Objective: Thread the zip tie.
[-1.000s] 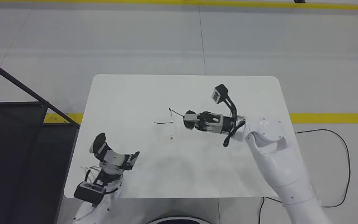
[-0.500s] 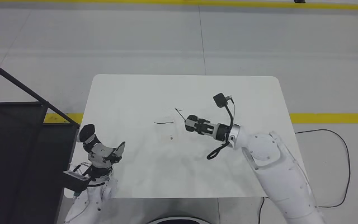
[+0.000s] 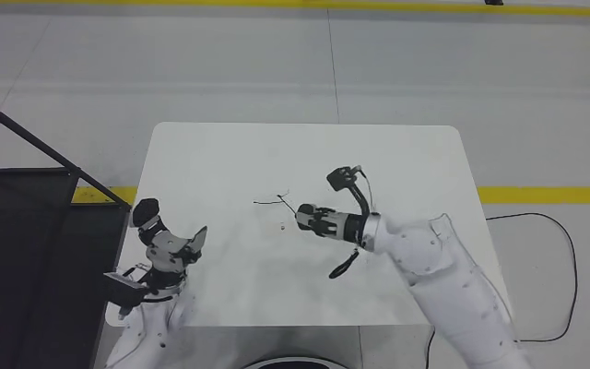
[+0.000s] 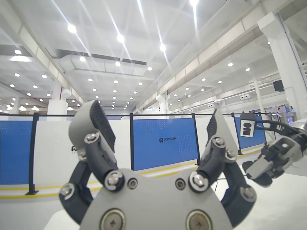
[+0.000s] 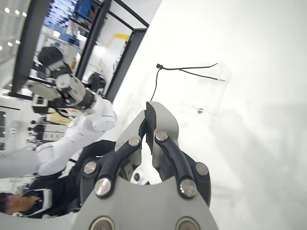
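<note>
My right gripper [image 3: 298, 220] is over the middle of the white table [image 3: 387, 157], shut on one end of a thin black zip tie [image 5: 155, 84]. That tie rises from the fingertips to its small head [image 5: 159, 66]. Just past it, a second black tie [image 3: 267, 200] lies flat on the table, its strands [image 5: 203, 75] spreading away from the held tie's head. Whether the two touch, I cannot tell. My left gripper [image 4: 156, 118] hangs open and holding nothing at the table's near left corner [image 3: 175, 245], tilted upward, far from both ties.
A tiny dark speck [image 3: 281, 224] lies on the table close to the ties. A black frame with dark panels [image 3: 46, 249] stands along the table's left side. The right arm's loose cable [image 3: 343, 263] hangs over the table behind its gripper.
My right gripper has come down and turned, bringing the held tie's end up to the tie on the table. My left gripper has turned a little and shifted slightly left, still near the left front corner.
</note>
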### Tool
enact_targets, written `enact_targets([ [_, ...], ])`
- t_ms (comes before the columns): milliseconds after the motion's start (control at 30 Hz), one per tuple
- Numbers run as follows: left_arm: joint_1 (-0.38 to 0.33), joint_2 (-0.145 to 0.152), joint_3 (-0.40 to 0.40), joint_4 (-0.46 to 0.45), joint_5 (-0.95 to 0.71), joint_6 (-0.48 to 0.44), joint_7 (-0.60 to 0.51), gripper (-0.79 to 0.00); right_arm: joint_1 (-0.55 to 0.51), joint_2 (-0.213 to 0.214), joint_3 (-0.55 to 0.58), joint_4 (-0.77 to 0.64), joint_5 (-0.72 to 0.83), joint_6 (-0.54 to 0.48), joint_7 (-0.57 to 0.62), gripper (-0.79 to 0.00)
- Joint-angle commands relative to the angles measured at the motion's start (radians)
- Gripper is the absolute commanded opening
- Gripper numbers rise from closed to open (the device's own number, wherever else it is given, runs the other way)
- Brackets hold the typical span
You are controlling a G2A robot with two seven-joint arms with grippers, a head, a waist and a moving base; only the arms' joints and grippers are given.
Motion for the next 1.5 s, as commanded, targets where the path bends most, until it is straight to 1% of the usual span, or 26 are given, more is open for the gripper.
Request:
enact_targets([
  [0,0.004,0.0,0.0,-0.013,-0.04,-0.032,-0.035,0.0,0.008,-0.002,-0.026,-0.011,-0.08,0.025,0.0,-0.785],
  [100,0.016,0.002,-0.008,-0.035,-0.088,-0.096,-0.085,0.0,0.022,-0.009,-0.079,-0.025,-0.193,0.064,-0.01,-0.785],
  [233,0.03,0.007,-0.022,-0.058,-0.124,-0.178,-0.151,0.0,0.045,-0.022,-0.143,-0.027,-0.352,0.163,-0.056,-0.785],
  [300,0.036,0.009,-0.031,-0.064,-0.139,-0.207,-0.174,0.0,0.049,-0.03,-0.177,-0.032,-0.435,0.213,-0.1,-0.785],
  [367,0.04,0.01,-0.038,-0.067,-0.156,-0.223,-0.184,0.0,0.053,-0.039,-0.21,-0.031,-0.5,0.26,-0.112,-0.785],
  [433,0.04,0.01,-0.038,-0.067,-0.156,-0.223,-0.184,0.0,0.067,-0.049,-0.241,-0.019,-0.563,0.319,-0.093,-0.785],
  [533,0.04,0.01,-0.038,-0.067,-0.156,-0.223,-0.184,0.0,0.094,-0.066,-0.286,0.007,-0.612,0.364,-0.046,-0.785],
  [567,0.04,0.01,-0.038,-0.067,-0.156,-0.223,-0.184,0.0,0.099,-0.07,-0.297,0.012,-0.612,0.363,-0.03,-0.785],
  [633,0.04,0.01,-0.038,-0.067,-0.156,-0.223,-0.184,0.0,0.121,-0.08,-0.322,0.026,-0.597,0.323,0.018,-0.785],
  [800,0.04,0.01,-0.038,-0.067,-0.156,-0.223,-0.184,0.0,0.149,-0.102,-0.362,0.056,-0.632,0.327,0.064,-0.785],
  [1233,0.04,0.01,-0.038,-0.067,-0.156,-0.223,-0.184,0.0,0.194,-0.164,-0.436,0.106,-0.707,0.367,0.088,-0.785],
  [1467,0.04,0.01,-0.038,-0.067,-0.156,-0.223,-0.184,0.0,0.181,-0.182,-0.449,0.094,-0.764,0.39,0.095,-0.656],
])
